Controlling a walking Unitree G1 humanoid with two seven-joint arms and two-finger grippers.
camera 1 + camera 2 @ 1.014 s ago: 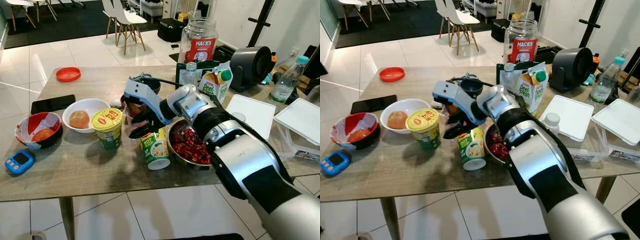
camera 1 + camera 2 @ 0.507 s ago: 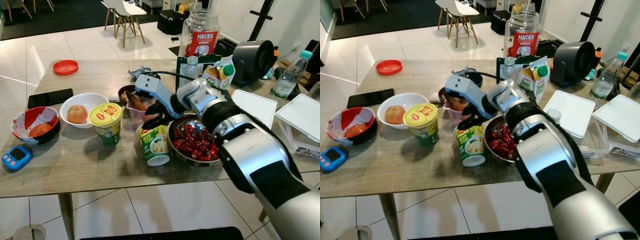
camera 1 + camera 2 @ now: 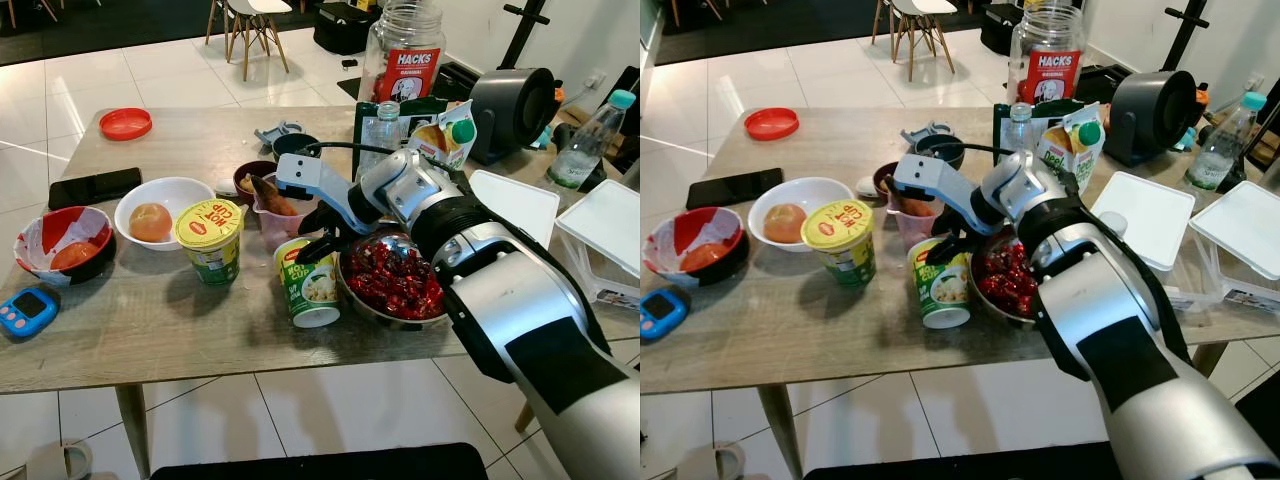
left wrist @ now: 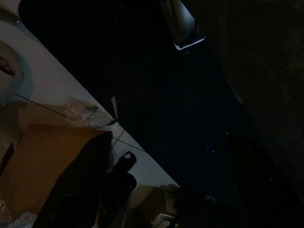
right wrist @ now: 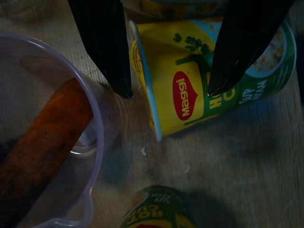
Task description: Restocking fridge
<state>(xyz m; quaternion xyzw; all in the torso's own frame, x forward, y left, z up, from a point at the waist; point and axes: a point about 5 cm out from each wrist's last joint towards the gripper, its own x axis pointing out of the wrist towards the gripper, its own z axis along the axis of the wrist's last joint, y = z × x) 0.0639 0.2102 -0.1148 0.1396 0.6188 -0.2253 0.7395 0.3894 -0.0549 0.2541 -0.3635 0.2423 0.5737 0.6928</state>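
A green and yellow Maggi noodle cup (image 3: 308,287) lies on its side near the table's front edge, beside a metal bowl of red-wrapped sweets (image 3: 392,282). My right gripper (image 3: 306,238) reaches in from the right and hangs open at the cup's top. In the right wrist view the two black fingers (image 5: 107,47) stand apart, one just past the cup's rim and the other over the cup's middle. A second noodle cup with a yellow lid (image 3: 211,240) stands to its left. The left arm hangs idle in a dark left wrist view.
A clear cup holding a carrot (image 3: 272,210) stands just behind the gripper. A white bowl with a round fruit (image 3: 155,212), a red bowl (image 3: 62,245), a phone (image 3: 93,187), a juice carton (image 3: 443,145), a Hacks jar (image 3: 402,55) and white containers (image 3: 515,205) crowd the table (image 3: 150,330).
The camera has shifted. My right gripper has moved from the carrot cup's side rightward over the green noodle cup, and its fingers now straddle the cup's top.
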